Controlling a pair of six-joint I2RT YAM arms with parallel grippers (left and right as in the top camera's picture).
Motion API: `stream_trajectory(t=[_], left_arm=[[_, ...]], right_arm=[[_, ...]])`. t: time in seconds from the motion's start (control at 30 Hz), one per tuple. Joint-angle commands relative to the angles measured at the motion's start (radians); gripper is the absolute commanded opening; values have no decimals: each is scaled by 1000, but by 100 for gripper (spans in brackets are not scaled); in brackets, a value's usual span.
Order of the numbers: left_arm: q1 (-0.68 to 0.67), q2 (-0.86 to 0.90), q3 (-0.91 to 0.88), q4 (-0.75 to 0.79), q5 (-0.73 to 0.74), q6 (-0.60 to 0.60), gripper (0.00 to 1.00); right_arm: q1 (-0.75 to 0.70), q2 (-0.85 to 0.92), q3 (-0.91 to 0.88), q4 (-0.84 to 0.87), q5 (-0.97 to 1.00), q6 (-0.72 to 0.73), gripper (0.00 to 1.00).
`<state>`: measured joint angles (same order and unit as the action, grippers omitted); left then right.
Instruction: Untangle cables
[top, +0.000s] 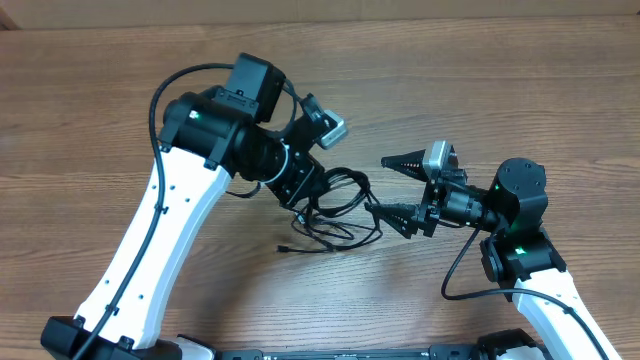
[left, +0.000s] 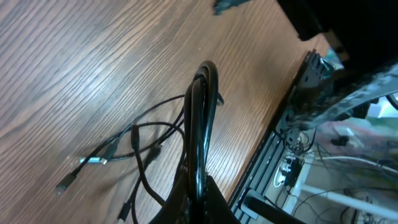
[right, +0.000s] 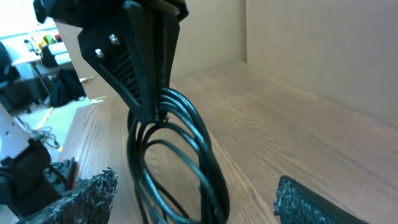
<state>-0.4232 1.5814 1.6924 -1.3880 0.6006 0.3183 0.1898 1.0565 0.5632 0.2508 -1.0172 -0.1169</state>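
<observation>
The cables are a tangle of thin black cords above the wooden table between the two arms. My left gripper is shut on a bunched loop of them and holds it up off the table. Loose ends with small plugs trail on the wood to the left. My right gripper is open just right of the tangle. In the right wrist view the looped cables hang between its spread fingertips, touching neither, below the left gripper's fingers.
The wooden table stretches around the tangle. Its near edge and a black metal rail lie close behind the left gripper. A cardboard wall stands at the back of the table.
</observation>
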Motion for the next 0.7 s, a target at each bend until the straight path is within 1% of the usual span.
stream_trajectory(t=[0.0, 0.07, 0.1, 0.13, 0.17, 0.2, 0.23, 0.27, 0.3, 0.33, 0.4, 0.47, 0.67], left_arm=[[-34, -15, 25, 9, 58, 53, 4], [-56, -15, 25, 16, 50, 52, 4], [-64, -15, 25, 20, 48, 52, 4], [-71, -15, 25, 25, 45, 52, 4], [-74, -15, 25, 30, 43, 52, 4], [-75, -15, 25, 38, 42, 52, 4], [-75, -15, 25, 46, 42, 52, 4], [-75, -15, 25, 54, 42, 51, 4], [-74, -15, 25, 59, 43, 47, 4], [-74, -15, 25, 61, 43, 47, 4], [-74, -15, 25, 61, 43, 47, 4], [-74, -15, 25, 61, 43, 48, 4], [-74, -15, 25, 62, 43, 48, 4]], right_arm=[[0, -7, 21, 6, -5, -76, 82], [0, -7, 21, 6, -5, -76, 80], [0, -7, 21, 6, -5, -76, 78], [0, -7, 21, 6, -5, -76, 72], [0, -7, 21, 6, -5, -76, 62], [0, -7, 21, 6, -5, -76, 49], [0, -7, 21, 5, -5, -76, 33], [0, -7, 21, 2, -5, -76, 20], [0, -7, 21, -2, -5, -75, 17], [0, -7, 21, -6, -5, -75, 16], [0, -7, 21, -26, -5, -75, 9], [0, -7, 21, -38, -5, -75, 4], [0, -7, 21, -43, -5, -75, 4]])
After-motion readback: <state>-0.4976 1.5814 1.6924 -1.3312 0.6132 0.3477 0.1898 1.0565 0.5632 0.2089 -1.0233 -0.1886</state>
